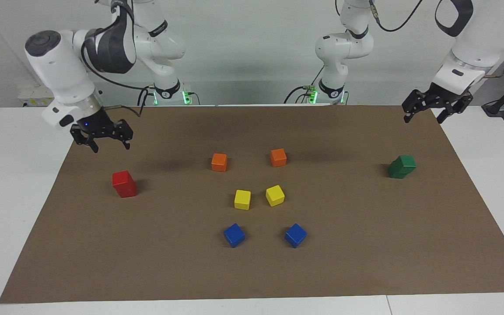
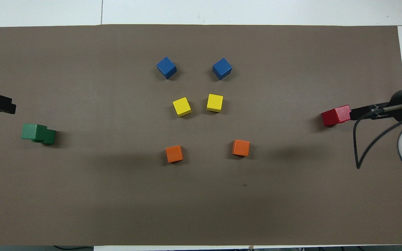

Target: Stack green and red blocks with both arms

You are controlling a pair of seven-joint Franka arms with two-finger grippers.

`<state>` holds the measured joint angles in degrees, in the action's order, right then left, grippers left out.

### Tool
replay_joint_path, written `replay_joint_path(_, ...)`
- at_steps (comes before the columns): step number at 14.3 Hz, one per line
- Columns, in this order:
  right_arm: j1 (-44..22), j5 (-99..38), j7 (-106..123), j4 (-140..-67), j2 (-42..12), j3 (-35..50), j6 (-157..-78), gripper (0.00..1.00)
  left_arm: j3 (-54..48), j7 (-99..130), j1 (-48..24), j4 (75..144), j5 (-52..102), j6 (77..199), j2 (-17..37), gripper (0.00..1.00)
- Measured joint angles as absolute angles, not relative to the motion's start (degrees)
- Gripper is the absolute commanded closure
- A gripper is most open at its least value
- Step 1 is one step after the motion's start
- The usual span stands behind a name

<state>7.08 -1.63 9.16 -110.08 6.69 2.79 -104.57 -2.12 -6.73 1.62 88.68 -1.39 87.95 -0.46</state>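
Right gripper (image 1: 102, 141): up in the air over the mat's edge at its own end of the table, fingers spread, holding nothing.
Red stack (image 1: 124, 184): two red blocks, one on the other, standing on the mat below that gripper and a little out from it, well clear of the fingers.
Left gripper (image 1: 432, 106): raised over the mat's corner at the other end, fingers spread and empty too.
Green stack (image 1: 401, 166): below the left gripper and out from it on the mat, the top block sitting skewed and overhanging the lower one.
Orange cubes (image 1: 219, 162): a pair in the middle, between the two grippers.
Yellow cubes (image 1: 242, 199): a pair just past the orange ones.
Blue cubes (image 1: 234, 235): a pair farthest out.
Mat (image 1: 365, 245): brown sheet under every block.
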Motion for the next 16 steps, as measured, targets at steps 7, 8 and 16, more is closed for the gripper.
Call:
replay_joint_path(7,7.07,-1.62,7.41,-102.58,9.29,3.88,-91.04,0.01,-1.42,-0.94,-0.86,89.89,-1.39,87.87,-2.05,0.0)
replay_joint_path(8,7.07,-1.61,7.28,-101.84,8.09,3.95,-91.05,0.01,-1.16,-0.84,-1.27,90.03,-1.38,88.19,-2.04,0.0)
replay_joint_path(16,7.11,-1.61,6.46,-97.72,3.72,3.89,-92.97,0.01,0.58,-0.78,-1.9,90.23,-0.57,89.19,-2.04,0.0)
